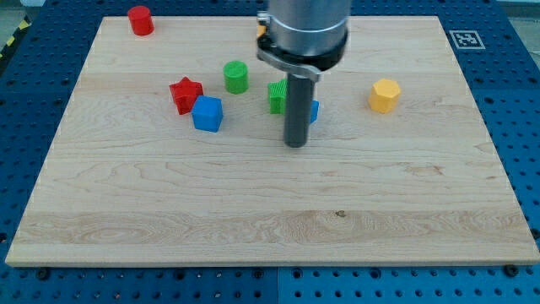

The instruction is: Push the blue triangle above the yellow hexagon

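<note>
My tip point(294, 144) rests on the counter point(253, 219), just in front of a blue block point(313, 111) that the rod mostly hides; I judge this is the blue triangle, though its shape is not clear. There are no jaws here, only the rod. A green block point(277, 95) stands just left of it. The yellow hexagon point(384, 95) lies to the right, apart. From this near side, a push would send the triangle farther, which suits the task.

The red star point(185, 93) and blue cube point(207, 113) touch at the left.
</note>
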Robot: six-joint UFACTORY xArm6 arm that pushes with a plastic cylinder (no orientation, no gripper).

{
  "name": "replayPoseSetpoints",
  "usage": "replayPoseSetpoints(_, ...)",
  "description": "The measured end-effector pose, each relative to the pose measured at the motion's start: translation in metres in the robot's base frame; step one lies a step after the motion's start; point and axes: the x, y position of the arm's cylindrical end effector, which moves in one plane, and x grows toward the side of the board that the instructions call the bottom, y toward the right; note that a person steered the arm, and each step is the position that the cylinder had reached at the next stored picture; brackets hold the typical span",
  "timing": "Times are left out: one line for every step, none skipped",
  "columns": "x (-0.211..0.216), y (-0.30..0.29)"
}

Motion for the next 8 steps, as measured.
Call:
replayPoseSetpoints(-0.008,0.002)
replayPoseSetpoints(-0.030,0.026)
replayPoseSetpoints(-0.050,0.042)
replayPoseSetpoints(-0.069,0.042)
replayPoseSetpoints(-0.090,0.042)
replayPoseSetpoints(-0.110,0.048)
replayPoseSetpoints(-0.135,0.054)
replayPoseSetpoints(-0.156,0.059)
